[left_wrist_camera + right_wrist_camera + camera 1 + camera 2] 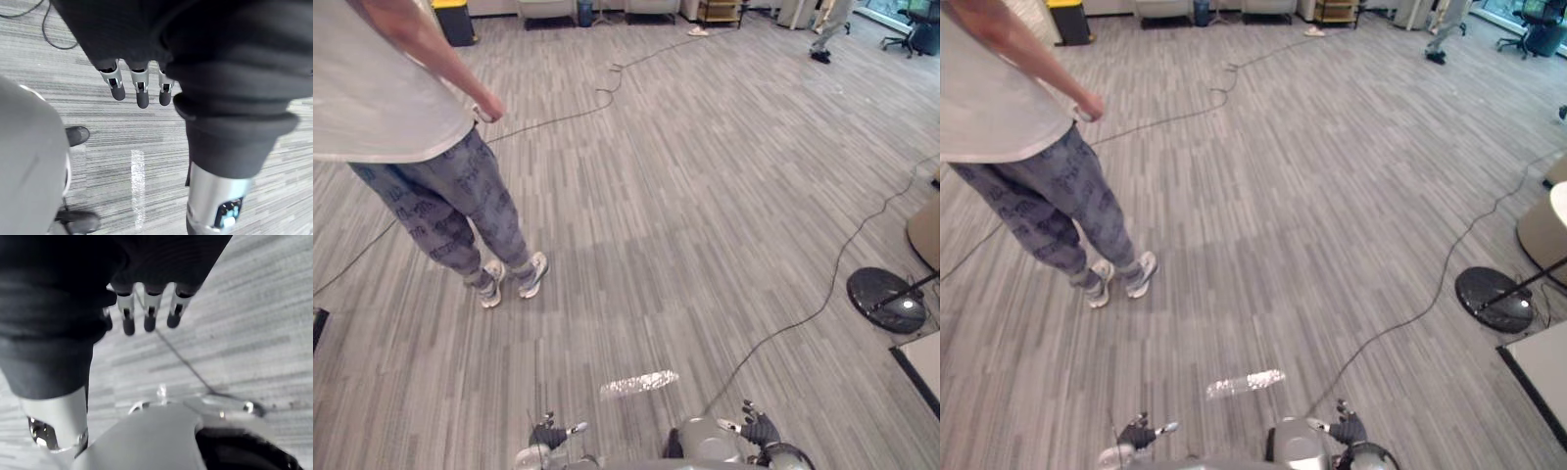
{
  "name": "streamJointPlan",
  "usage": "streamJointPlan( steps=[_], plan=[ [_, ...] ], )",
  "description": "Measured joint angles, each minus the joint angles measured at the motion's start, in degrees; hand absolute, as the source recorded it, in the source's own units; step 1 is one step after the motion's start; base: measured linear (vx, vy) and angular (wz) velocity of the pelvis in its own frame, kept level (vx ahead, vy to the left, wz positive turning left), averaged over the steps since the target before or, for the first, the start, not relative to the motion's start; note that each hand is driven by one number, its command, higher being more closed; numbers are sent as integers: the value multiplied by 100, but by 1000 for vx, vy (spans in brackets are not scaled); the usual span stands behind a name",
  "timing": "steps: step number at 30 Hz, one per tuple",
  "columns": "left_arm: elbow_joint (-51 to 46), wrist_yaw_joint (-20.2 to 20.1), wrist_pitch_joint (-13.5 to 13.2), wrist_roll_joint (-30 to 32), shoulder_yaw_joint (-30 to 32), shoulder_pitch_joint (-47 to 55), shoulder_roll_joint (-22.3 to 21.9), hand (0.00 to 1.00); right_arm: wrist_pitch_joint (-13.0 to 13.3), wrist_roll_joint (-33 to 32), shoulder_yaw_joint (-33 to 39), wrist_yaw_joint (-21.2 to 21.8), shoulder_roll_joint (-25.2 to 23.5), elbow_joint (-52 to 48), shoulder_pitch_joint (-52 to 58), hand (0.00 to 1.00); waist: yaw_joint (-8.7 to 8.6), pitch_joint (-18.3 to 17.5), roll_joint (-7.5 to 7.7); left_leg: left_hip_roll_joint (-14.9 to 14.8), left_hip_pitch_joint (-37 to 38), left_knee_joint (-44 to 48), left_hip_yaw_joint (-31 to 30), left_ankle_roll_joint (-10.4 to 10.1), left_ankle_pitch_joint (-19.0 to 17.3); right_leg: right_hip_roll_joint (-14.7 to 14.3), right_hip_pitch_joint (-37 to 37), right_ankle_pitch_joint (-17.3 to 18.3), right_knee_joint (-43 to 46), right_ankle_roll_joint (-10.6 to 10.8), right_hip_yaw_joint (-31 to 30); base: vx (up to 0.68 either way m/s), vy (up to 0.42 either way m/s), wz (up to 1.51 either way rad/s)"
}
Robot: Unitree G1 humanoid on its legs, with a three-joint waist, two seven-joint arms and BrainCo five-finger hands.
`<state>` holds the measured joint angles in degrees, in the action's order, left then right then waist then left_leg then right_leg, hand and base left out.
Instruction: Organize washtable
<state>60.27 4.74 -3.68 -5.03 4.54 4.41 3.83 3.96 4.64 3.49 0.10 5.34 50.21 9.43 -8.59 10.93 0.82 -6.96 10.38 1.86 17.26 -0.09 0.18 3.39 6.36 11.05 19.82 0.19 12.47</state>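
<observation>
My left hand [548, 434] hangs low at the bottom edge of the head views, over grey plank floor, fingers [142, 90] straight and holding nothing. My right hand [759, 428] hangs the same way at the bottom right, its fingers [149, 318] relaxed and empty. No washtable items lie within reach of either hand. A table corner [924, 364] shows at the right edge.
A person [421, 147] in a white shirt and patterned trousers stands at the left, a few steps ahead. A black round stand base [887, 298] and a long floor cable [822, 294] lie on the right. Furniture and a yellow-topped bin [453, 20] line the far wall.
</observation>
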Motion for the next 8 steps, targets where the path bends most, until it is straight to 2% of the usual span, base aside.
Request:
streamJointPlan(
  steps=[1,2,4,6,8],
  plan=[
    [-22,-3,-5,0,18,-2,69,0,-3,3,-1,-18,-66,14,20,0,6,-3,261,303,188,-8,18,-252,-167,268,11,-1206,-313,-39,-177,259,-69,38],
    [19,15,3,4,66,-59,61,0,-9,10,37,-18,-71,43,-45,0,0,34,233,321,330,-23,3,-407,-327,305,-59,-915,-142,-41,-160,269,-64,9],
    [0,22,0,-6,207,66,-248,0,-17,54,14,11,216,51,-107,0,12,-67,-253,126,330,-86,115,-422,-362,73,-118,-914,-379,-68,-186,257,-45,-15],
    [0,20,0,-5,254,103,-314,0,-55,56,56,5,261,98,-140,0,-5,-68,-356,10,323,-106,118,-443,-380,-76,-244,-934,-682,-98,-153,165,-60,-2],
    [-9,18,-1,3,292,123,-279,0,-60,71,77,-2,221,180,-136,0,3,-70,-297,-120,371,-162,95,-446,-382,-231,-425,-964,-970,-103,-92,78,-56,4]
  ],
)
